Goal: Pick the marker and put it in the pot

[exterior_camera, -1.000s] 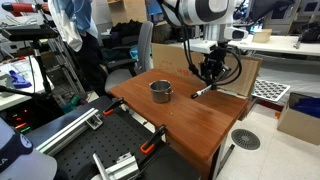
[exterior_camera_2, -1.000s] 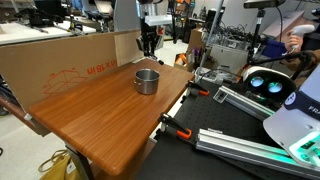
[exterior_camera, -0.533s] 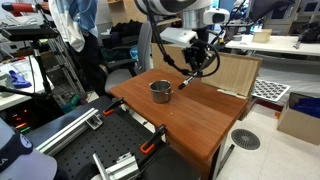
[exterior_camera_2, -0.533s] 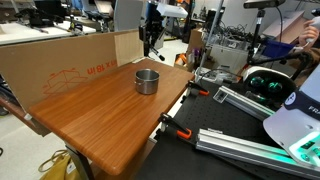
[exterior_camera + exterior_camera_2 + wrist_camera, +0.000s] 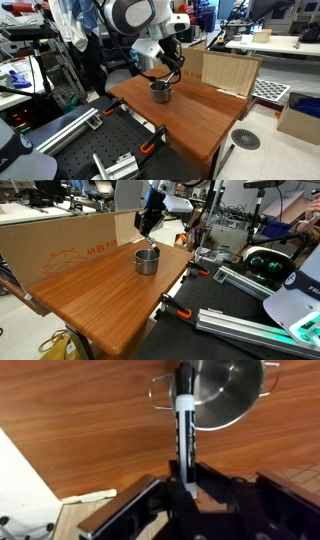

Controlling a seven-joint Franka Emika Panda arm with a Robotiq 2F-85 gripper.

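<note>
The small silvery pot [image 5: 160,92] stands on the wooden table [image 5: 205,115] and shows in both exterior views [image 5: 147,261]. My gripper [image 5: 170,73] hangs just above the pot's rim, shut on the black marker [image 5: 183,415]. In the wrist view the marker sticks out from between the fingers [image 5: 184,482], and its tip reaches over the edge of the pot [image 5: 225,390]. In an exterior view the gripper [image 5: 148,232] is above the far side of the pot, with the marker [image 5: 148,244] pointing down.
A cardboard panel [image 5: 70,240] stands along one table edge and a cardboard box [image 5: 228,72] at the back. Clamps [image 5: 178,310] grip the table edge. A person [image 5: 75,30] stands behind, beside metal rails [image 5: 70,125] and equipment.
My gripper has carried the marker from the table's far edge by the cardboard box over to the pot, and now holds it just above the rim.
</note>
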